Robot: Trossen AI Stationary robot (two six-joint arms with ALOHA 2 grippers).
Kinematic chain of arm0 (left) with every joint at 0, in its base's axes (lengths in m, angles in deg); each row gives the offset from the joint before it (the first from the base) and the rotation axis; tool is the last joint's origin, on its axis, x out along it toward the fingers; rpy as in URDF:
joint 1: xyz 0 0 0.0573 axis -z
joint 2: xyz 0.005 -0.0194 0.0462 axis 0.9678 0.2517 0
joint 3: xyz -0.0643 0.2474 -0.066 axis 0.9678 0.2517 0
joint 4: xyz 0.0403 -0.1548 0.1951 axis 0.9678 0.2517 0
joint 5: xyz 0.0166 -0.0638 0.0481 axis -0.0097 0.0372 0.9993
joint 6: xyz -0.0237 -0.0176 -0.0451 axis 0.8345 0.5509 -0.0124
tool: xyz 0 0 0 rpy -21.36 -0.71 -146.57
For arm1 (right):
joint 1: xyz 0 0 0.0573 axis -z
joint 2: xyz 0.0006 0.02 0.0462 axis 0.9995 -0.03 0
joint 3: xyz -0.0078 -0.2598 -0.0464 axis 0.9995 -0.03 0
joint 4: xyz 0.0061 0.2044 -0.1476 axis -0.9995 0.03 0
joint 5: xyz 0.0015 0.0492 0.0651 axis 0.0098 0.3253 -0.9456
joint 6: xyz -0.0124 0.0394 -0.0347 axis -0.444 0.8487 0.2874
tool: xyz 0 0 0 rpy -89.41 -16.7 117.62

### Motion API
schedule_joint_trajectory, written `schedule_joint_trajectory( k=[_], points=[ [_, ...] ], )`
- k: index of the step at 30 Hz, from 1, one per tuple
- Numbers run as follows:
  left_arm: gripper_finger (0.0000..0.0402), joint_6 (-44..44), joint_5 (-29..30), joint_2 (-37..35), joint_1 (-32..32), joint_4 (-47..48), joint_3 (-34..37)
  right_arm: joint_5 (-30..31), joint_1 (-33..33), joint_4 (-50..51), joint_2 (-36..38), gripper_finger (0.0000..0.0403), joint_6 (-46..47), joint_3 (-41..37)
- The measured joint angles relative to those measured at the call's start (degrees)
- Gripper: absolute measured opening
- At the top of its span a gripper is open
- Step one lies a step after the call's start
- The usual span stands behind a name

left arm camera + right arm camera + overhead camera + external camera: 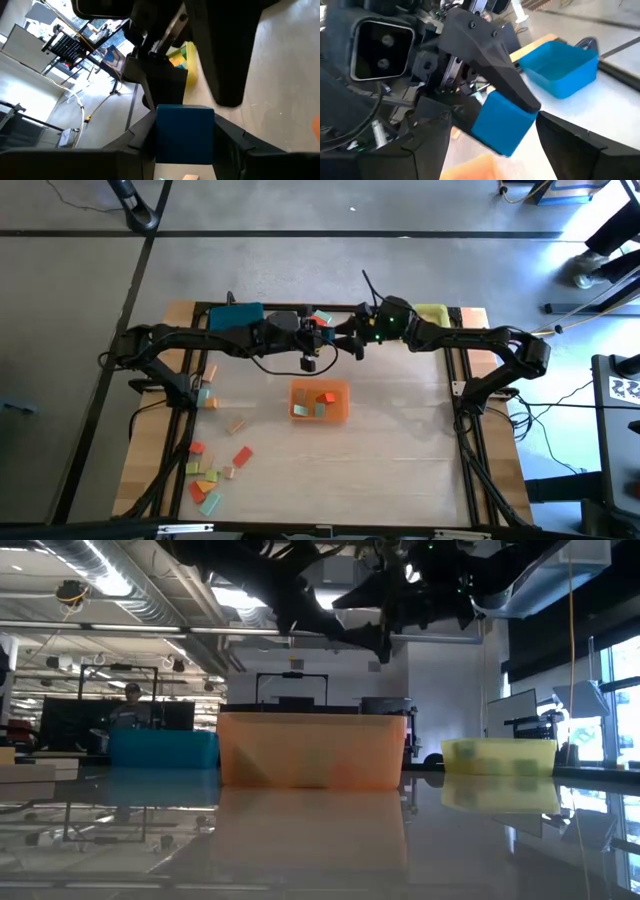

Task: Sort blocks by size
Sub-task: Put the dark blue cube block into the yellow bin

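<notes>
Near edge of the table: loose blocks [213, 478] lie scattered at the left. Centre: the orange tray [319, 401] holds several more. Far side: the left gripper [184, 137] and right gripper [492, 131] meet in the air, a blue block [503, 123] clamped between the left fingers (the right fingers spread apart beside it). Blue tray [561, 67] behind.

blue tray [236, 315], orange tray [340, 412], yellow tray [432, 313] on table [400, 440].
</notes>
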Motion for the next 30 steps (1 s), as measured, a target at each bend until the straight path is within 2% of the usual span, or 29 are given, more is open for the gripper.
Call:
schedule_joint_trajectory(
  k=[4,13,16,24,27,30],
  points=[
    [0.0131,0.3,-1.2,0.0,0.2,-1.3,0.0,3.8,-0.4,-0.6,-0.4,0.0289,-1.4,0.1],
    [0.0131,0.0,-3.7,-0.1,0.2,-1.2,0.0,5.3,-1.1,-3.2,-1.2,0.0282,0.2,0.1],
    [0.0131,0.0,-3.7,-0.1,0.3,-1.6,0.0,5.5,-1.2,-3.1,-1.2,0.0254,0.2,0.1],
    [0.0131,-1.1,-3.1,-0.1,0.4,-0.8,0.1,5.1,-1.0,-2.8,-1.5,0.0148,-0.1,0.1],
    [0.0137,-0.9,-3.1,-0.1,0.4,-1.2,0.1,5.0,-1.0,-3.0,-1.5,0.0145,-0.4,0.1],
    [0.0159,0.5,-2.9,-0.1,0.4,-1.1,0.1,5.8,-1.0,-3.0,-1.5,0.0149,-1.7,0.1]
  ],
)
